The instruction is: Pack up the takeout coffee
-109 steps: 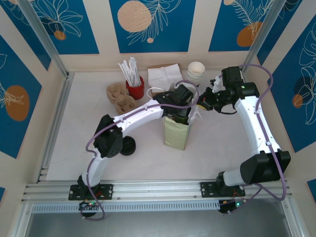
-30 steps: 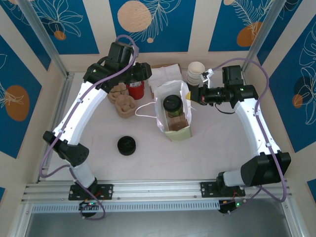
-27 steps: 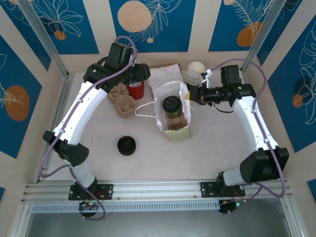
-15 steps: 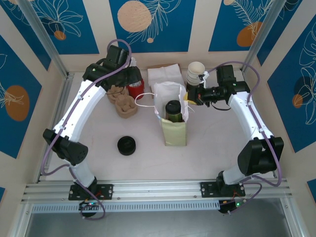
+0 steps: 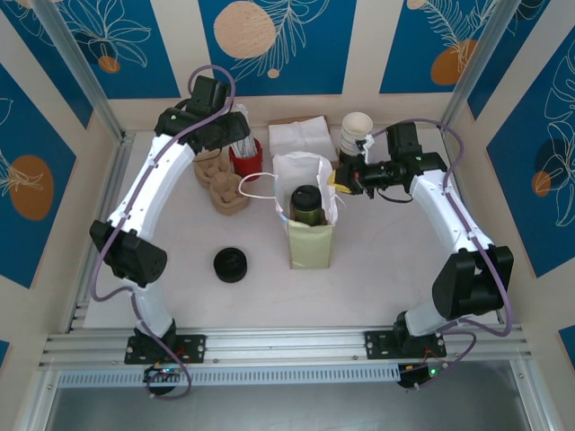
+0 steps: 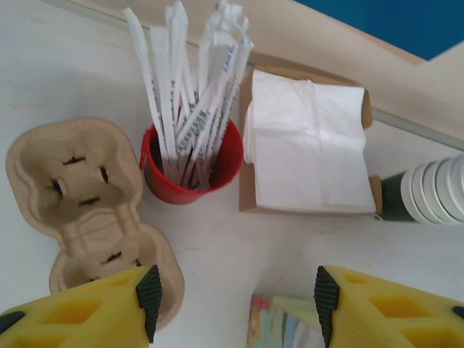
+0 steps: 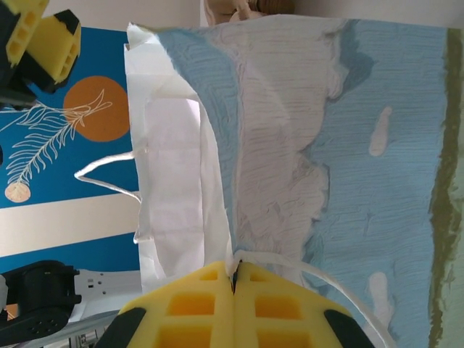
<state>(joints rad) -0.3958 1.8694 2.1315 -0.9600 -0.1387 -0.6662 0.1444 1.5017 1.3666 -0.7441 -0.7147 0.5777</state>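
The takeout coffee (image 5: 306, 204), a short cup with a black lid, stands inside the open paper bag (image 5: 312, 241) at mid-table. My right gripper (image 5: 340, 177) is shut on the bag's right rim. In the right wrist view its yellow fingers (image 7: 233, 279) pinch the white edge and string handle of the bag (image 7: 326, 138). My left gripper (image 5: 232, 136) hovers open at the back left, over the red cup. In the left wrist view its jaws (image 6: 237, 304) stand wide apart with nothing between them. A corner of the bag (image 6: 284, 328) shows below.
A red cup of wrapped straws (image 6: 190, 163), a cardboard cup carrier (image 6: 87, 217), a napkin box (image 6: 308, 145) and stacked white cups (image 5: 357, 130) line the back. A loose black lid (image 5: 231, 265) lies front left of the bag.
The bag has gone from tilted to upright as my right gripper shifted left with its rim. My left arm drew back toward the far left and its jaws widened.
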